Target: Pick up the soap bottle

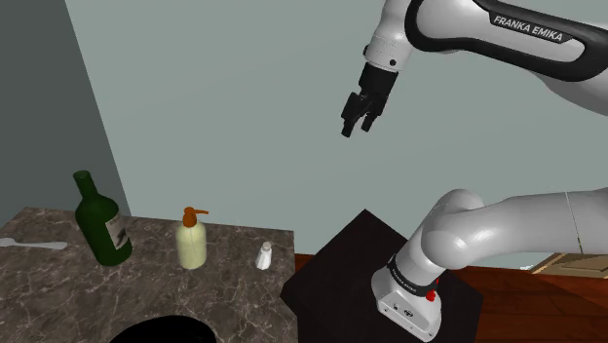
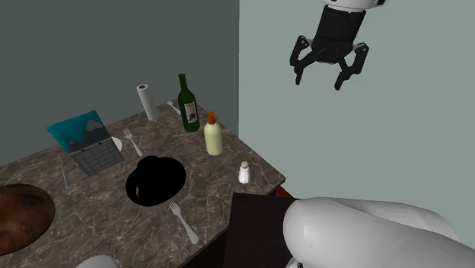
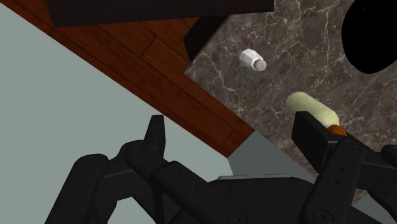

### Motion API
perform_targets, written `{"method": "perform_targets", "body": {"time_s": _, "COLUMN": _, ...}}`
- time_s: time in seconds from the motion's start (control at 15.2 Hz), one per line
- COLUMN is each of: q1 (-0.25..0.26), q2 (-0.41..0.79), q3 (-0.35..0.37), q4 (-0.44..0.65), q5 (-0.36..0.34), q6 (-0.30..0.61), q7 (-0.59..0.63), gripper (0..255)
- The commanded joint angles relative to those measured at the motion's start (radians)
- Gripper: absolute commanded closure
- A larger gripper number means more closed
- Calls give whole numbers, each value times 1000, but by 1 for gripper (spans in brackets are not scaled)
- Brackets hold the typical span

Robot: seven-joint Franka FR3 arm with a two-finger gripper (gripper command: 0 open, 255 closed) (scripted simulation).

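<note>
Standing soap bottle (image 1: 192, 244), long axis vertical

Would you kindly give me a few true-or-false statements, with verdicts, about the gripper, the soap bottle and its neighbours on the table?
1. The gripper is open and holds nothing. True.
2. The soap bottle lies on its side. False: it stands upright on the marbled table, orange pump on top.
3. The soap bottle stands between the green bottle and the white shaker. True.
4. The white shaker touches the soap bottle. False: they stand apart.
</note>
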Motion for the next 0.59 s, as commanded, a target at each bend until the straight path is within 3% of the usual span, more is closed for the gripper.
{"method": "perform_targets", "body": {"time_s": 0.0, "q1": 0, "q2": 0, "q3": 0, "q4": 0, "q5": 0, "q6": 0, "q7": 0, "gripper": 0}}
{"method": "perform_targets", "body": {"time_s": 0.53, "q1": 31, "q2": 178, "q3": 137, "q4": -20, "q5": 73, "q6": 202, "q7": 143, "gripper": 0}}
